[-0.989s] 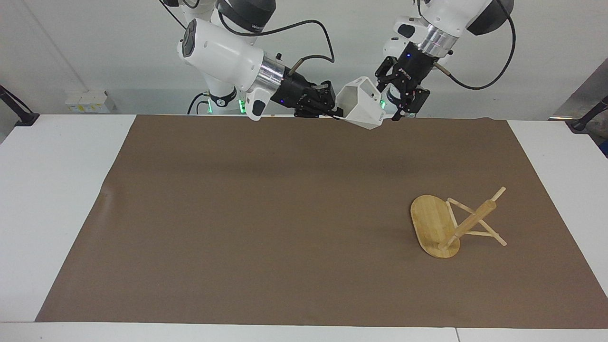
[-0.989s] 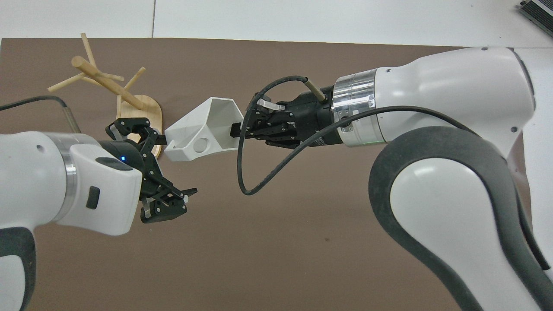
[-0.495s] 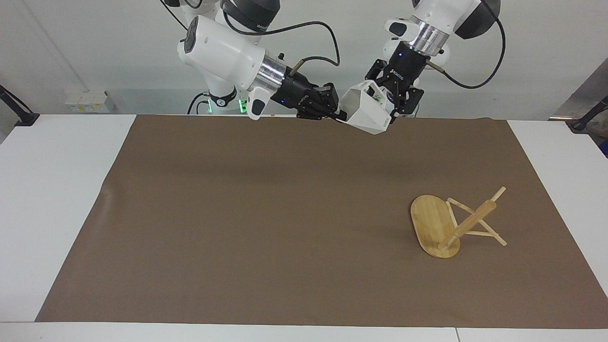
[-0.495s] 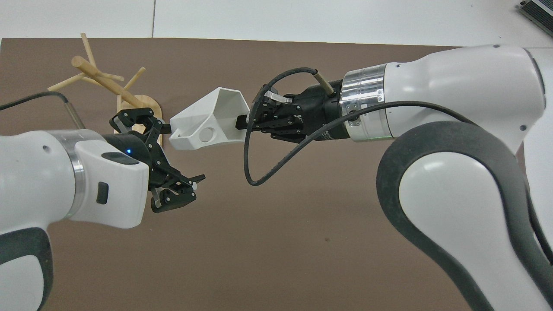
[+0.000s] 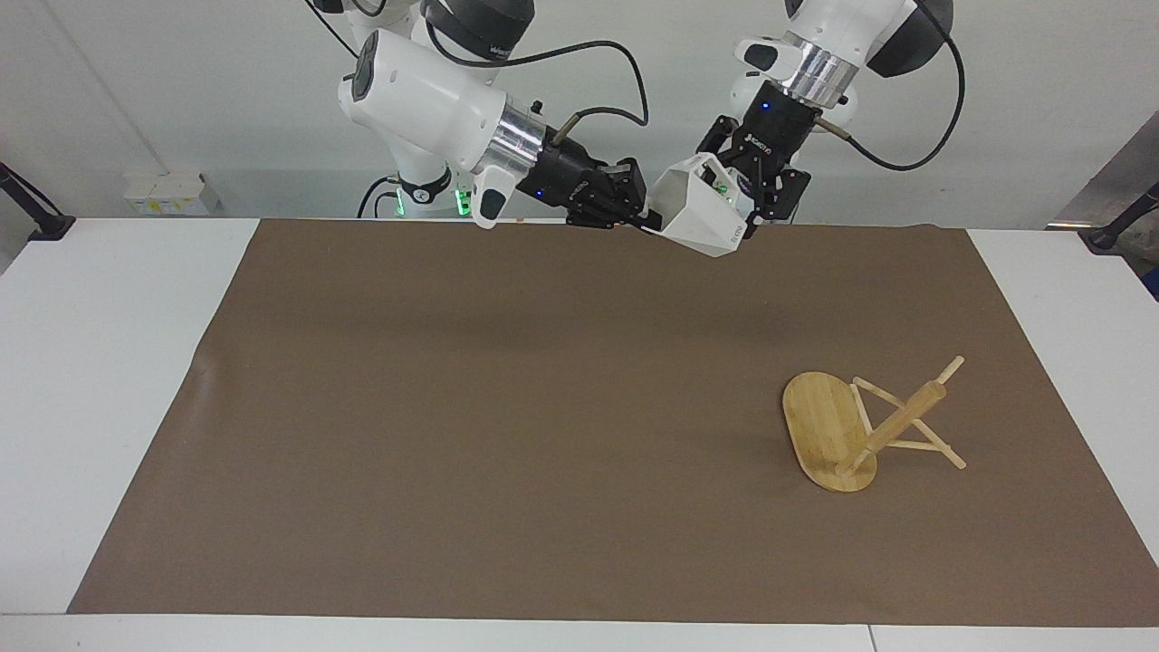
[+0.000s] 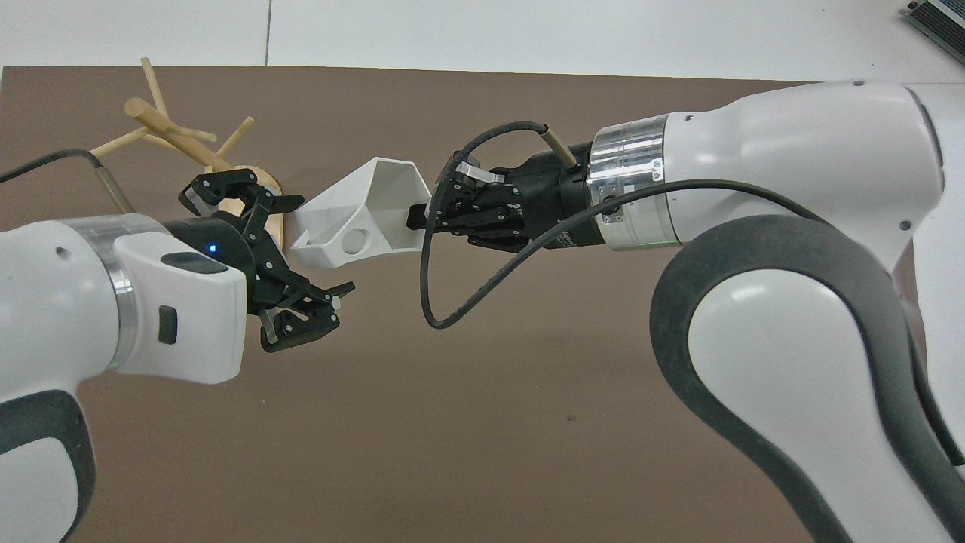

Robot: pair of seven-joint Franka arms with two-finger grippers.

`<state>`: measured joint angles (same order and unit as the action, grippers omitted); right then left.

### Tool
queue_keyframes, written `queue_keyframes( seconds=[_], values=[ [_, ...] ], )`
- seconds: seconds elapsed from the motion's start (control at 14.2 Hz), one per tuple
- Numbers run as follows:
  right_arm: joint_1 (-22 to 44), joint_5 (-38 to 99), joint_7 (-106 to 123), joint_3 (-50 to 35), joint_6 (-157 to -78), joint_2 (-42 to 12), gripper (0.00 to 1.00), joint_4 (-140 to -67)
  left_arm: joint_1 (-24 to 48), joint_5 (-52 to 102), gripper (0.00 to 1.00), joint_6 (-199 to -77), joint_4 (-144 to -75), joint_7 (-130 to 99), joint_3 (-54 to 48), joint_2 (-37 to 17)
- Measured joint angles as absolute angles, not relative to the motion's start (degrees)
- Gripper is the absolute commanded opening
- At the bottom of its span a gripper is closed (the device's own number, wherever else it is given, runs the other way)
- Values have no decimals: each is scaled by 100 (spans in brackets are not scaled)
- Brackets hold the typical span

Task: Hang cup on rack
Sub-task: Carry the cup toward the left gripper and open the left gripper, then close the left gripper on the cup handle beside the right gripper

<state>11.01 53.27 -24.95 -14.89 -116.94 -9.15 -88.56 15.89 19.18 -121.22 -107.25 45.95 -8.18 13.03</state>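
Observation:
The white faceted cup (image 5: pixel 702 213) hangs in the air over the mat's edge nearest the robots, tipped on its side, its handle hole showing in the overhead view. My right gripper (image 5: pixel 645 220) is shut on the cup's (image 6: pixel 362 219) rim, one finger inside the mouth. At the cup's base end, my left gripper (image 5: pixel 750 201) is open, its fingers (image 6: pixel 290 202) spread on either side of the base; whether they touch it I cannot tell. The bamboo rack (image 5: pixel 828 430) stands upright on the mat toward the left arm's end, its pegs (image 6: pixel 181 139) slanting up.
A brown mat (image 5: pixel 507 407) covers most of the white table (image 5: pixel 100 380). A black cable (image 6: pixel 445 302) loops from the right wrist beside the cup. A black clamp (image 5: pixel 36 217) stands at each end of the table.
The left gripper has closed in on the cup's base from the side. The right gripper held the cup about where it was. The rack has not moved.

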Motion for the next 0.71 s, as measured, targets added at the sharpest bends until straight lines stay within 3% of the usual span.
queue_keyframes(
  seconds=[0.71],
  values=[
    [1111,5327,-2495,-1498,-11715,-956,0,-8858,1391,1926,100,-12835,-11033,5287,-837,1346]
  ],
)
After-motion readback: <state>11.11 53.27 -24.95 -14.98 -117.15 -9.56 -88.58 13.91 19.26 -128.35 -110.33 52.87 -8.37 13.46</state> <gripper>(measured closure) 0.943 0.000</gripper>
